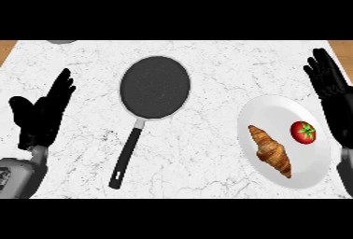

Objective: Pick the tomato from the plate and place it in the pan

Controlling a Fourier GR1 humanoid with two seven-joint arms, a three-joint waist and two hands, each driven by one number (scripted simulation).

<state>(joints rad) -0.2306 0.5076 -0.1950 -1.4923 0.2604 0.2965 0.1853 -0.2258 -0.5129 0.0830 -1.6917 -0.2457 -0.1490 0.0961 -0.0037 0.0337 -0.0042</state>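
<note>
Tomato on plate, pick not yet begun, nothing in the pan.

The tomato (303, 132) sits on the 3 o'clock side of the white plate (276, 112), green cap up, with a croissant (271, 150) near it toward 8 o'clock, not touching. The plate lies at 4 o'clock on the marble counter (214, 60). The frying pan (155, 87) lies well apart at 11 o'clock, its black handle (127, 156) pointing to 7 o'clock. The right hand (331, 88) rests at the 3 o'clock edge, just beside the plate's rim, fingers straight and apart, holding nothing. The left hand (41, 116) rests at 9 o'clock, likewise spread and bare. Judgement: no step is done. Grasp, carry toward 10 o'clock, and release in the pan all remain.
</note>
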